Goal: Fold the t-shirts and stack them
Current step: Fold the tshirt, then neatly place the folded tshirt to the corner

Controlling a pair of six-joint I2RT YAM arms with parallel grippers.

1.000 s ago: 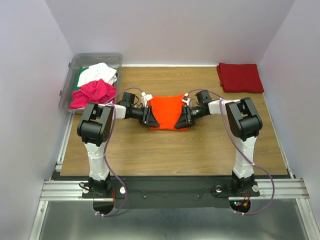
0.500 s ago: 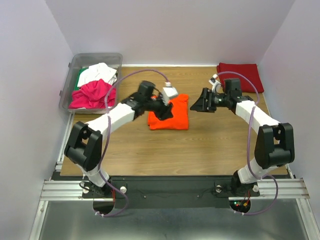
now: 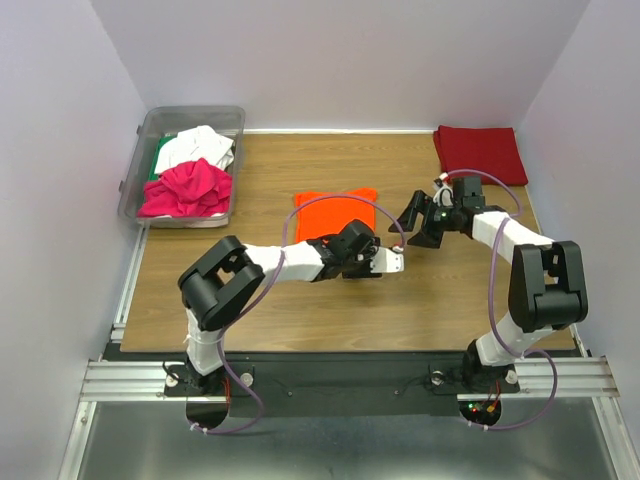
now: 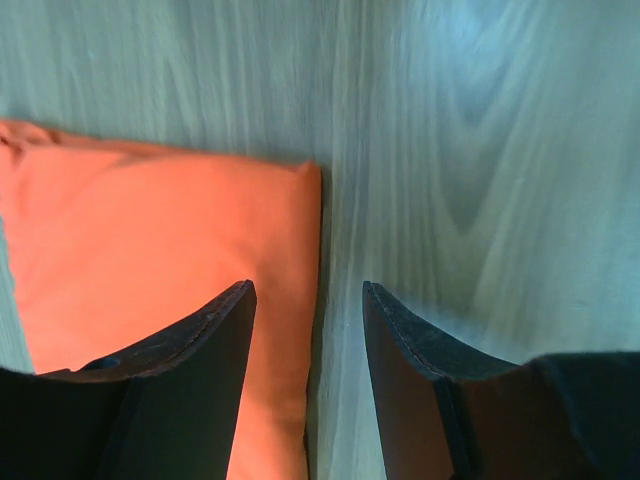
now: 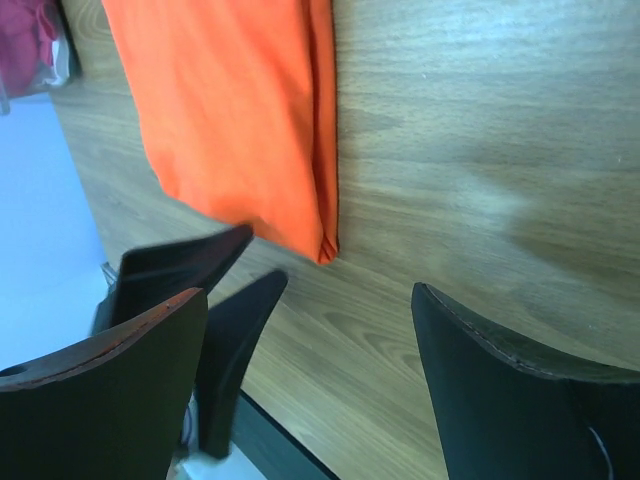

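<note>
at the middle of the desk [image 3: 300, 300], the left fingers [image 4: 225, 335] stand apart, empty, over the near right corner of the folded orange t-shirt [image 3: 335, 215]. just to its right, the right fingers [image 5: 470, 370] gape wide, empty. a folded dark red t-shirt [image 3: 480, 153] lies at the far right corner. a magenta t-shirt [image 3: 185, 188], a white t-shirt [image 3: 200, 148] and a green t-shirt [image 3: 162, 155] fill the clear bin [image 3: 190, 113], far left.

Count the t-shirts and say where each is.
5: orange folded mid-table, dark red folded at the far right corner, magenta, white and green in the bin; others may hide underneath.
</note>
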